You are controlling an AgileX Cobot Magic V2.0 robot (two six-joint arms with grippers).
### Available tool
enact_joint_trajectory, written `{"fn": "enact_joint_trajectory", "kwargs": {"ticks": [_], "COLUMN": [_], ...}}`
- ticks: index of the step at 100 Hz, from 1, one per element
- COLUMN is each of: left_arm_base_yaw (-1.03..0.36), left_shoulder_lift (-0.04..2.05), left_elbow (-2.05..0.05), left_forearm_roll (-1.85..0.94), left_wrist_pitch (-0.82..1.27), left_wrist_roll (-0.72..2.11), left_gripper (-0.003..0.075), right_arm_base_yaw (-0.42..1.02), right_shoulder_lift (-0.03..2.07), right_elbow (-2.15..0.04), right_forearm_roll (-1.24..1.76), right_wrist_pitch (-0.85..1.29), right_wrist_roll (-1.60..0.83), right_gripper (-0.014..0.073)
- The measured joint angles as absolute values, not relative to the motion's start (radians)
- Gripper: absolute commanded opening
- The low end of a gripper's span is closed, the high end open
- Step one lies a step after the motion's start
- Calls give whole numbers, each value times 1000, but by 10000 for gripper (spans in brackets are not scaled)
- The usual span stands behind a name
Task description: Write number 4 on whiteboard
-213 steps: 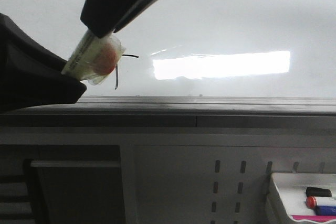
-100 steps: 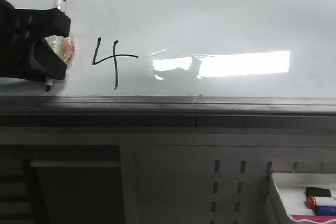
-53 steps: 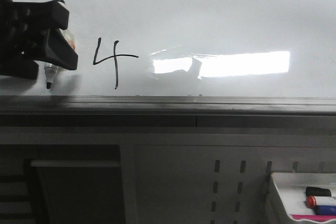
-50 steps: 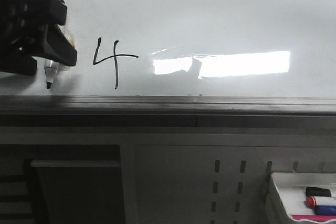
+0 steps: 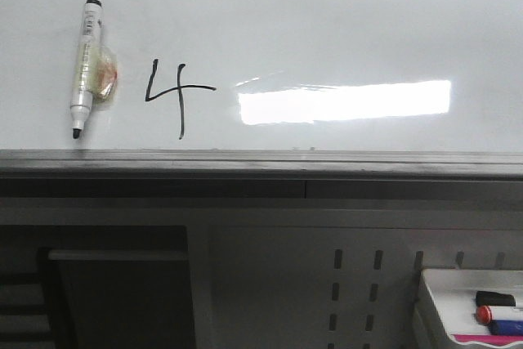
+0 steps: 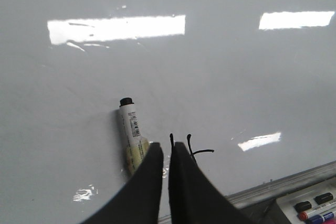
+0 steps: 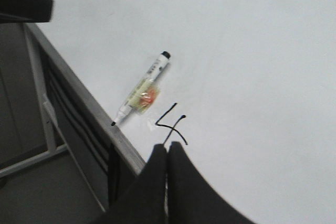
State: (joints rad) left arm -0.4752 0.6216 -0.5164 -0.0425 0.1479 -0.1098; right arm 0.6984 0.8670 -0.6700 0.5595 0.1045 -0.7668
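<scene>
Both end effectors, left (image 6: 165, 153) and right (image 7: 167, 156), have their fingers pressed together on nothing, raised off the whiteboard (image 5: 351, 30). The 4 (image 5: 176, 96) stands complete near the board's grey bottom rim, with the marker (image 5: 86, 67) lying loose just beside it on the side away from the bright reflection (image 5: 343, 101). The writing looks done; I judge only pulling both arms clear remains.
</scene>
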Motion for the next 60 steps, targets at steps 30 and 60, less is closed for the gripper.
{"fn": "enact_joint_trajectory", "kwargs": {"ticks": [30,60], "left_arm_base_yaw": [-475,-475], "left_shoulder_lift": [332,271], "left_elbow": [-297,-241], "left_forearm_roll": [67,94], "left_wrist_pitch": [146,146], "left_wrist_roll": [-110,-110], "left_gripper": [-20,-20], "right_arm_base_yaw": [705,705], "right_shoulder_lift": [523,411], "right_elbow": [-363,-285], "right_forearm_roll": [568,572], "right_wrist_pitch": [26,23], "right_wrist_roll": [-767,-767], "right_gripper": [-64,-64]}}
